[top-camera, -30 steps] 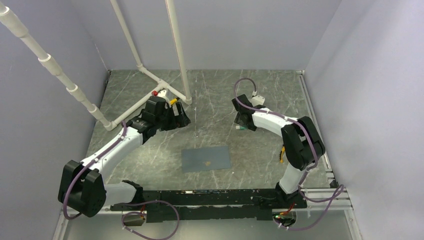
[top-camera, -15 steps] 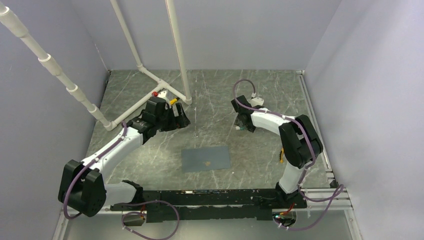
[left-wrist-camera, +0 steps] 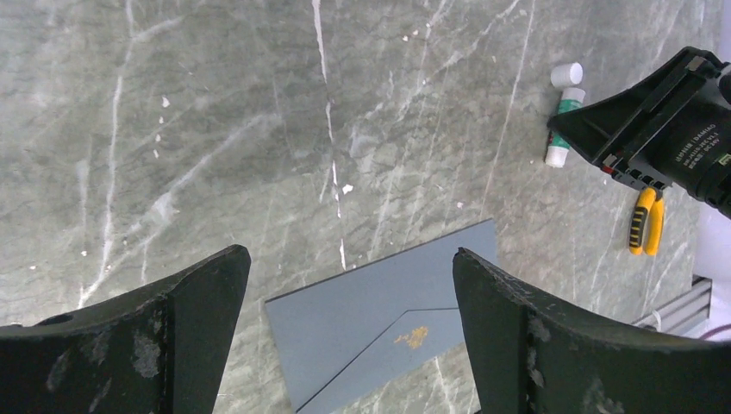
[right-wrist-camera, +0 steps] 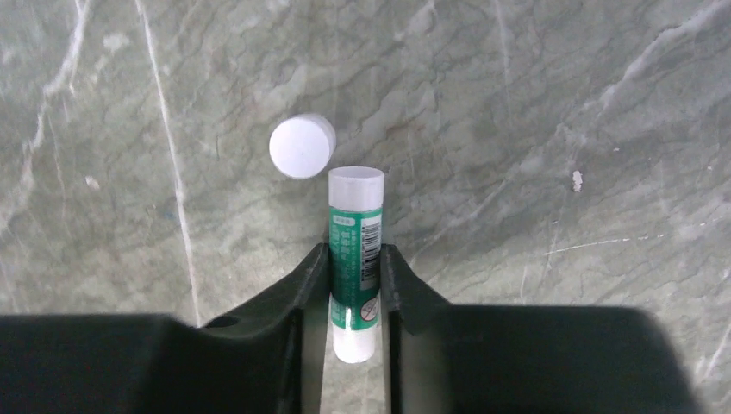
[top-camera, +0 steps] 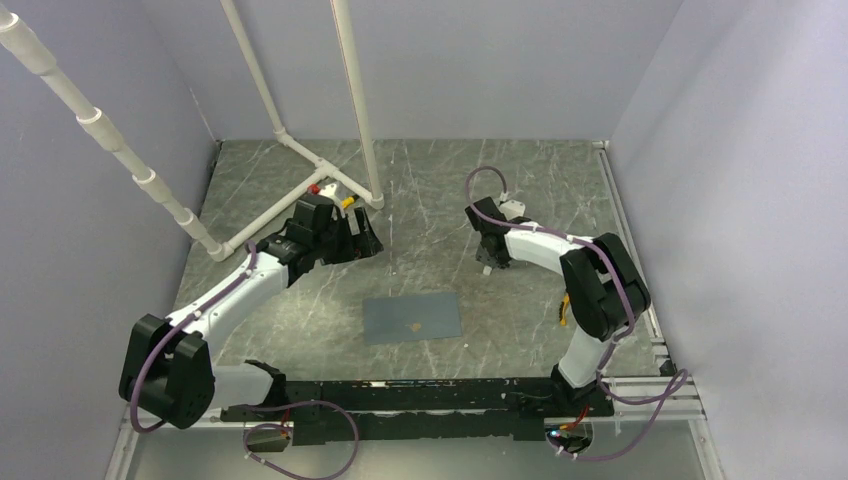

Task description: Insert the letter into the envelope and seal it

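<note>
Slate-grey envelope (top-camera: 412,317) lies flat on the table (top-camera: 430,180), between my arms; letter not visible. Thin paper, light and limp, creases easily: take it by an edge. My right gripper (right-wrist-camera: 354,254) clamps the glue stick (right-wrist-camera: 355,216); my left gripper (left-wrist-camera: 346,267) hangs wide, empty.

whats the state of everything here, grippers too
envelope, flat on the table, flap folded down
glue stick, cap off, clamped in the right gripper
cap, off, lying beside the glue stick's open end
left gripper, open, empty
right gripper, shut on the glue stick
</note>
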